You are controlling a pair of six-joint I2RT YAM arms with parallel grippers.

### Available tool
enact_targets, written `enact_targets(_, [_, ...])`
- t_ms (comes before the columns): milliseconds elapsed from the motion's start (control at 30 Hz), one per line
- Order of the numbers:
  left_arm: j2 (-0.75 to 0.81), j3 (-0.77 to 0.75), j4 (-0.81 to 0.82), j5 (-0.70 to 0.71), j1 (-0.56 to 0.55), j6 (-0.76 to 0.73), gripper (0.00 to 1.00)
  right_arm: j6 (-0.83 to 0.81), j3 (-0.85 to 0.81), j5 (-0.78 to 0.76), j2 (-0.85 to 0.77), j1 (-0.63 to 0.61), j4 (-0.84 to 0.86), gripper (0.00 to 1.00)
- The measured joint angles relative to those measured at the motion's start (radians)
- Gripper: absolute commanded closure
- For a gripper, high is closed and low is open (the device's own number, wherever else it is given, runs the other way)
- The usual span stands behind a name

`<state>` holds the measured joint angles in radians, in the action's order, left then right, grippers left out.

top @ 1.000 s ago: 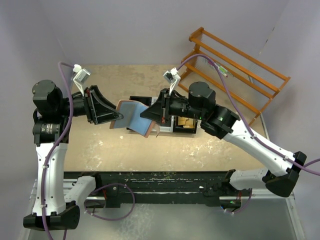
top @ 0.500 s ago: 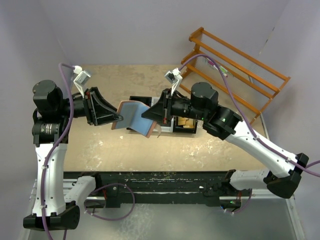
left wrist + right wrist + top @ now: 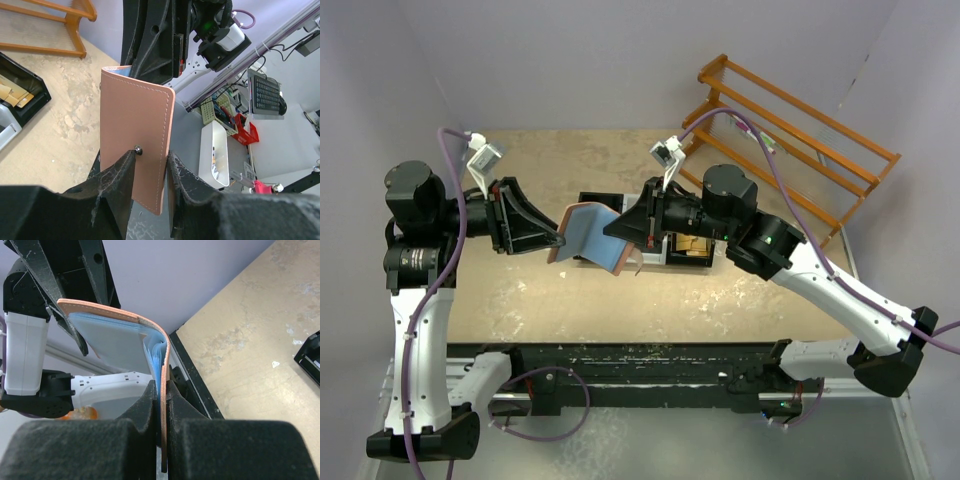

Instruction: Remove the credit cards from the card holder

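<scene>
The card holder [image 3: 592,232], reddish-brown with a light blue lining, hangs half open above the table between both arms. My left gripper [image 3: 558,241] is part open around its left flap. In the left wrist view that flap [image 3: 135,125] stands between the fingers, one pad at the snap stud and the other against the flap's edge [image 3: 151,154]. My right gripper [image 3: 614,230] is shut on the other flap, and its pads pinch leather and lining [image 3: 161,385]. The open fold [image 3: 120,340] shows blue pocket layers. The credit cards cannot be told apart from the lining.
A black tray [image 3: 692,262] with tan paper pieces lies just behind the right gripper, also seen in the left wrist view [image 3: 39,94]. An orange wooden rack [image 3: 790,130] stands at the back right. The tan table [image 3: 720,300] spreads below the wallet.
My left gripper's jaws have narrowed onto the left flap and pushed it slightly right, so the wallet folds more steeply. The right gripper has kept its grip.
</scene>
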<state>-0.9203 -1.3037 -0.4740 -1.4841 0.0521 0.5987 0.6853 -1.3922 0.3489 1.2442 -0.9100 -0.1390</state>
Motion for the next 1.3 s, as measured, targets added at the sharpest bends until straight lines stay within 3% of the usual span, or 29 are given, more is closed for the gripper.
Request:
enact_targets(600, [0.005,0.0,-0.005,0.018,0.0,0.001,0.72,-0.001,0.0,0.0,-0.001,0.0,0.003,1.0])
enact_targets(833, [0.02,-0.002,-0.086,0.134,0.0,-0.1,0.6,0.0,-0.016,-0.006,0.008,0.0,-0.011,1.0])
enact_targets(1100, [0.021,-0.002,-0.159,0.175,0.0,-0.188,0.65,0.003,-0.053,-0.021,0.037,-0.002,-0.029,1.0])
enact_targets(1300, [0.021,-0.002,-0.149,0.123,0.0,-0.172,0.65,0.004,-0.052,-0.018,0.037,-0.002,-0.029,1.0])
